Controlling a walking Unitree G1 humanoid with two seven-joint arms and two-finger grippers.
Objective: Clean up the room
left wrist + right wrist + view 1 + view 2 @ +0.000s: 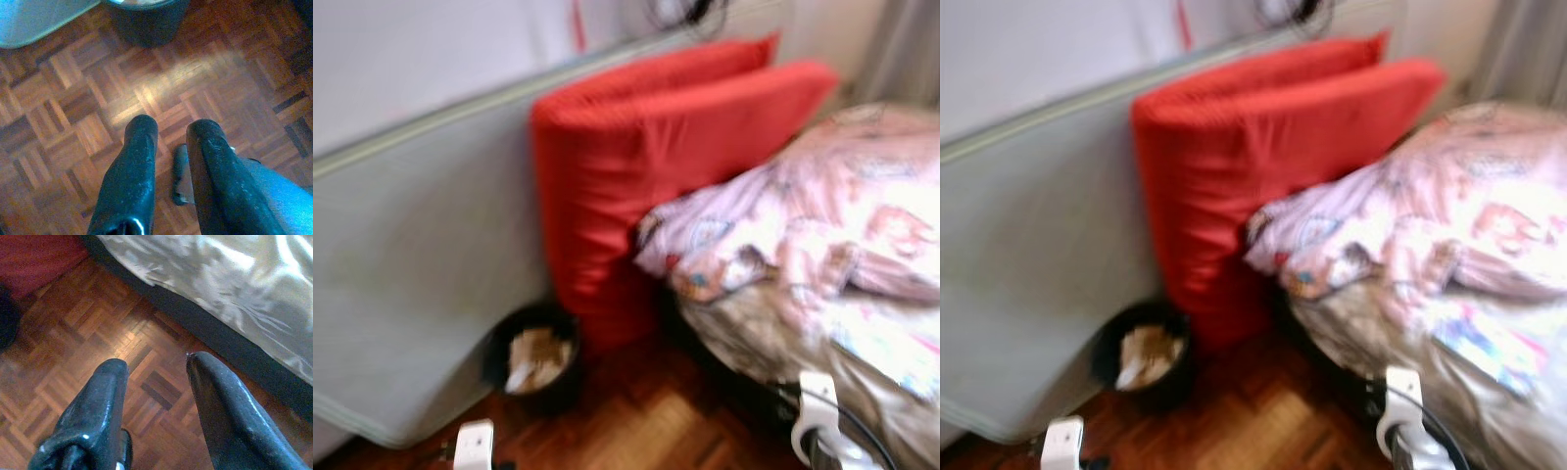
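Claws first: my left claw (168, 132) hung low over the parquet with its fingers parted and nothing between them, and my right claw (154, 367) was likewise spread and empty above the floor beside the bed. Both arms looked idle to me, carried down while I moved, which would explain the blur in the head views.

Going by size, the grey panel (411, 255), which I took for a mattress stood on edge, leaned along the wall on my left. Against it stood the red cushion (656, 157), folded or doubled, upright and wedged between the panel and the bed, probably parked there to be out of the way. The bed (234, 284) filled my right side, and the pink quilt (822, 225) was heaped on it, crumpled, its edge touching the cushion. That quilt seemed to me the likeliest thing to tidy.

Smallest was the black bin (536, 360), sitting on the floor (646, 421) in the corner at the foot of the cushion, just beside the panel, with pale crumpled waste in it.

Open room was narrow: one strip of bare parquet between panel and bed, closing at the bin. I judged the bed edge on my right the tightest limit.
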